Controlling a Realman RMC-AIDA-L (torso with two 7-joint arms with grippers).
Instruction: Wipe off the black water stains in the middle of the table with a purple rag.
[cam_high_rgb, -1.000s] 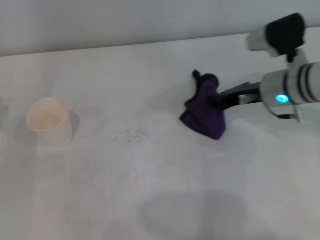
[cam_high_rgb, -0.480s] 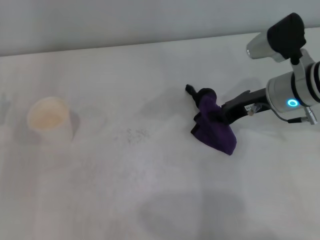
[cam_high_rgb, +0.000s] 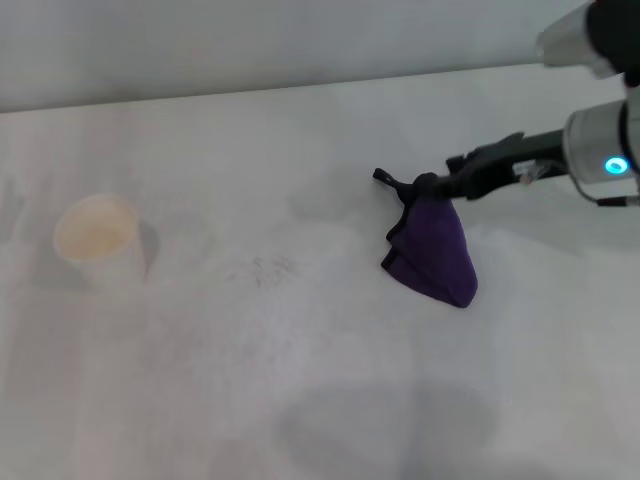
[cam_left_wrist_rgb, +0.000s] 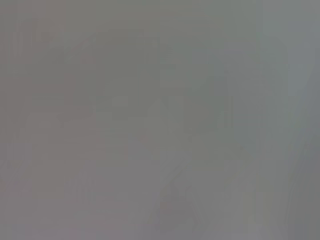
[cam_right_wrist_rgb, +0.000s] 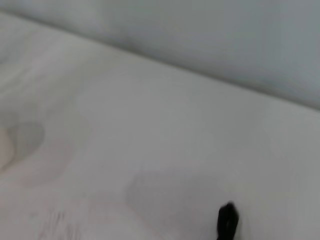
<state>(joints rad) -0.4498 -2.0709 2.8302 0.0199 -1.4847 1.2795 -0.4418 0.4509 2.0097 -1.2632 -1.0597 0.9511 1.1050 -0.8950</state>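
The purple rag (cam_high_rgb: 435, 252) sits in a bunch at my right gripper (cam_high_rgb: 432, 187), which is opening at its top; its lower end touches the white table (cam_high_rgb: 330, 380) right of centre. The rag's black corner tab (cam_high_rgb: 382, 178) sticks out to the left and also shows in the right wrist view (cam_right_wrist_rgb: 227, 221). The black water stains (cam_high_rgb: 265, 268) are faint dark specks on the table, well left of the rag; they show faintly in the right wrist view (cam_right_wrist_rgb: 52, 222). My left gripper is out of view; the left wrist view is blank grey.
A cream cup (cam_high_rgb: 97, 240) stands upright at the left of the table. The table's far edge (cam_high_rgb: 300, 90) meets a grey wall.
My right arm has lifted. The rag stayed in about the same spot on the table, and the gripper is now opening.
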